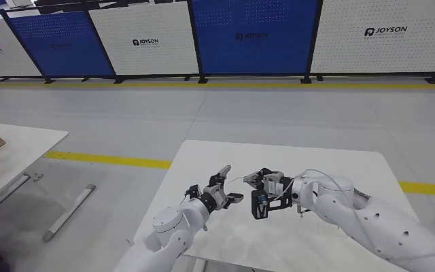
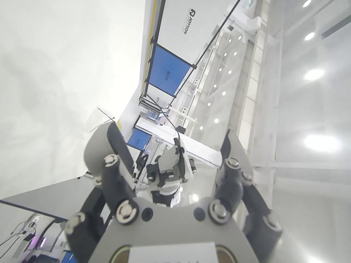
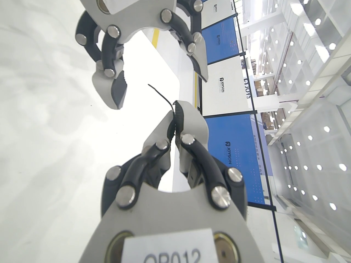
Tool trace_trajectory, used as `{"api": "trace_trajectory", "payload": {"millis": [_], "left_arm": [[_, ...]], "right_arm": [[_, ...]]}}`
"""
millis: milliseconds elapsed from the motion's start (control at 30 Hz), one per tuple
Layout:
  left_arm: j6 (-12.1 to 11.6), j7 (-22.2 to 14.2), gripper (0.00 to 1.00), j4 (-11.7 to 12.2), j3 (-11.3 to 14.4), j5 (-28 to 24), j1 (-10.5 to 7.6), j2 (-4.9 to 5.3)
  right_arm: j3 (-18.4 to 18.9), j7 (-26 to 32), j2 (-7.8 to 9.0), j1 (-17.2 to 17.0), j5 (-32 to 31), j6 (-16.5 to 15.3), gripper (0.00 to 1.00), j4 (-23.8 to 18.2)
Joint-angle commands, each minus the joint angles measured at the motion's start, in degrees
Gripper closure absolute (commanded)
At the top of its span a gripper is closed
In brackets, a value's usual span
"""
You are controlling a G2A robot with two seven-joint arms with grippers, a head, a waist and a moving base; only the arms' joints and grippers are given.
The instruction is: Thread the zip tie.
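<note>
A thin black zip tie sticks out from the tips of my right gripper, which is shut on it. Facing it, my left gripper stands open, and the tie's free end reaches into the gap between its two fingers without touching them. In the top view both grippers meet above the middle of the white table, the left gripper on the left, the right gripper close beside it, with the zip tie as a faint line between. The left wrist view has my left gripper open around the right gripper farther off.
A second white table stands off to the left across a strip of grey floor. Blue and white pegboard panels line the back of the room. A yellow floor line runs behind the table.
</note>
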Motion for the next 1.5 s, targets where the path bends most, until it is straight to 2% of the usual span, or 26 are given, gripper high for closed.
{"api": "trace_trajectory", "payload": {"millis": [0, 433, 500, 567, 667, 1000, 1200, 1467], "left_arm": [[0.0, 0.3, 0.57, 0.1, 0.0, -0.4, -0.18, -0.10], [0.4, 2.8, 0.57, 0.9, 0.9, -1.5, -1.68, -0.92], [0.5, 2.9, 0.63, 1.0, 1.0, -1.4, -1.74, -1.00], [0.6, 2.9, 0.74, 1.1, 1.0, -1.3, -1.76, -1.07], [0.7, 2.7, 0.73, 1.2, 0.9, -1.3, -1.66, -1.14], [0.7, 2.3, 0.85, 1.6, 1.1, -0.9, -1.55, -1.28], [0.7, 2.1, 1.00, 1.5, 1.2, -0.8, -1.54, -1.29], [0.7, 2.0, 1.00, 1.2, 1.2, -0.6, -1.24, -1.29]], "right_arm": [[0.0, 0.0, 0.00, 0.0, 0.0, 0.0, 1.00, 0.0], [0.0, 0.0, 0.00, 0.0, 0.0, 0.0, 1.00, 0.0], [0.0, 0.0, 0.00, 0.0, 0.0, 0.0, 1.00, 0.0], [0.0, 0.0, 0.00, 0.0, 0.0, 0.0, 1.00, 0.0], [0.0, 0.0, 0.00, 0.0, 0.0, 0.0, 1.00, 0.0], [0.0, 0.0, 0.00, 0.0, 0.0, 0.0, 1.00, 0.0], [0.0, 0.0, 0.00, 0.0, 0.0, 0.0, 1.00, 0.0], [0.0, 0.0, 0.00, 0.0, 0.0, 0.0, 1.00, 0.0]]}}
